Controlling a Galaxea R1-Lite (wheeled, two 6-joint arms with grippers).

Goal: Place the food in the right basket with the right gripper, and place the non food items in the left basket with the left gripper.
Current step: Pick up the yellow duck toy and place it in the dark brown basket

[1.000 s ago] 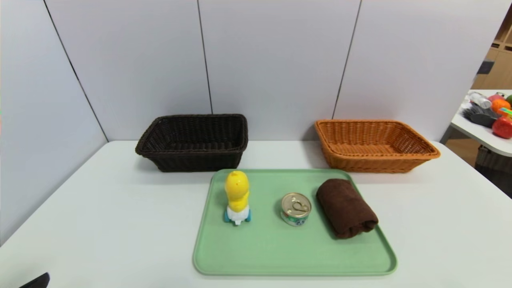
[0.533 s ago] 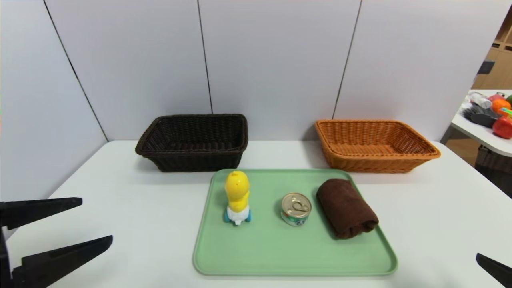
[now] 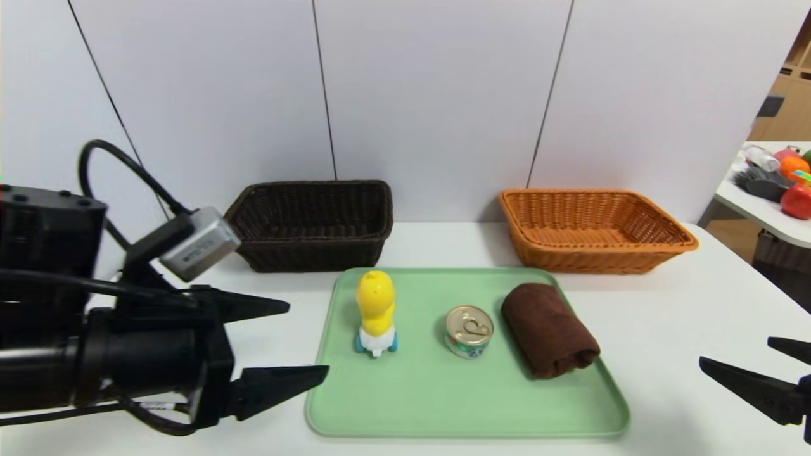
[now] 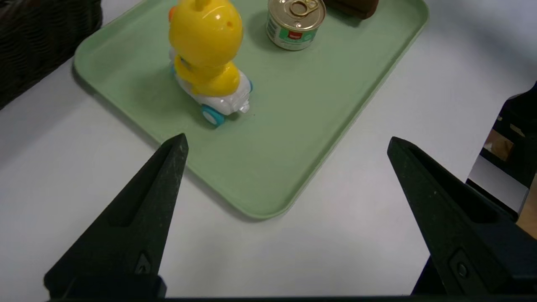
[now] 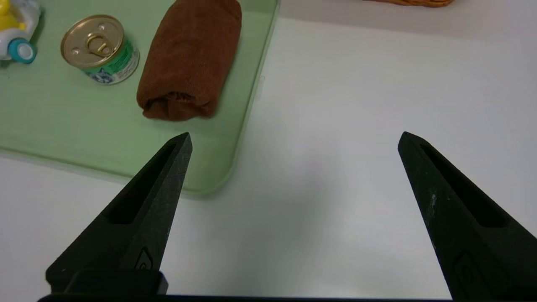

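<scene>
While cropped, right gripper [image 3: 738,354] gapes.

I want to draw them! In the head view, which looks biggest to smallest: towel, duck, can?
1. Towel, the largest.
2. Duck, taller than the can but narrower than the towel.
3. Can, the smallest.
All sit about equally far away on the tray, so the order seems fair.

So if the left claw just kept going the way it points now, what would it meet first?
Probably the yellow duck toy on the green tray: the open left claw points at it, with only the tray's low rim between, though depth is hard to judge.
</scene>
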